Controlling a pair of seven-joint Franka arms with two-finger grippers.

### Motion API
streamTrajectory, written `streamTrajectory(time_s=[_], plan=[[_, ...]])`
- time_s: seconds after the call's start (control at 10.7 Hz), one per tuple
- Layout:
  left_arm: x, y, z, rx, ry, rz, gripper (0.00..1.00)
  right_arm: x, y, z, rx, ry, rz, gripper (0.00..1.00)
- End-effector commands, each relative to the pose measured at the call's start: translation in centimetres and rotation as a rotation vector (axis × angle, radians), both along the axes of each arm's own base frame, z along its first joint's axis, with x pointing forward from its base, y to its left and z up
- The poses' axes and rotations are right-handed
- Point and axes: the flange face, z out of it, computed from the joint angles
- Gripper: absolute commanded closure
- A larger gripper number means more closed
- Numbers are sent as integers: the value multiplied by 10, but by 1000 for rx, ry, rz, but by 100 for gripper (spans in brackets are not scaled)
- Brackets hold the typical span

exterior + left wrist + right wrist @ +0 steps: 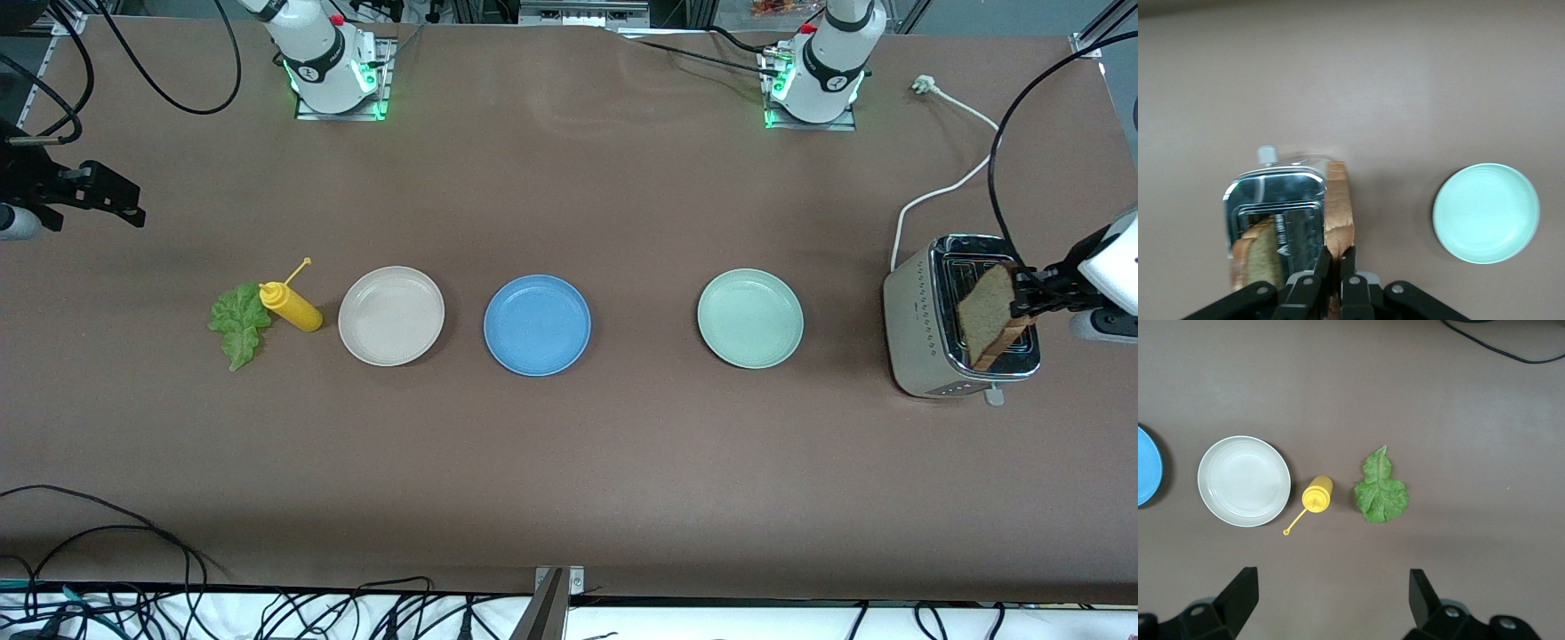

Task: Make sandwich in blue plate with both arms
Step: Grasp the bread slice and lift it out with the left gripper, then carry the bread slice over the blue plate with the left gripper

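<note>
1. Front view: my left gripper (pixel 1022 302) is clenched on a toast slice (pixel 985 316), held upright over the toaster (pixel 925 342) at the left arm's end of the table. The blue plate (pixel 537 324) sits mid-table between the cream plate (pixel 391 316) and the mint plate (pixel 750 318). My right gripper (pixel 107 200) waits up over the right arm's end.

2. Left wrist view: my fingers (pixel 1348 263) pinch the slice's (pixel 1338 210) edge; a second slice (pixel 1258 257) stands in the toaster's (pixel 1271 193) slot.

3. Right wrist view: my right fingers (pixel 1238 597) are spread wide, empty, over the lettuce leaf (pixel 1381 495), which lies beside the yellow bottle (pixel 1317 495).
</note>
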Motion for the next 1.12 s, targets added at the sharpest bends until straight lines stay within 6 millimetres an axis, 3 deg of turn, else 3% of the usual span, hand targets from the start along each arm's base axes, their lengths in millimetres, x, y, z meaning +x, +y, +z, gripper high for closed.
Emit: streamTrajectory(time_s=[0.0,0.28,0.65,0.84,1.03], plan=[[-5,-27,6,-109,26,-10,100,1,0,5,0,6,11,0],[0,-78,-8,-155,51,-59,100,1,0,5,0,7,11,0],[-5,-182,-27,-260,126,16,100,1,1,3,-3,12,16,0],[-12,-232,-40,-308,174,21,100,11,-3,-8,-13,9,16,0],[-13,-269,-45,-360,157,44,100,10,-1,-5,-15,7,14,0]])
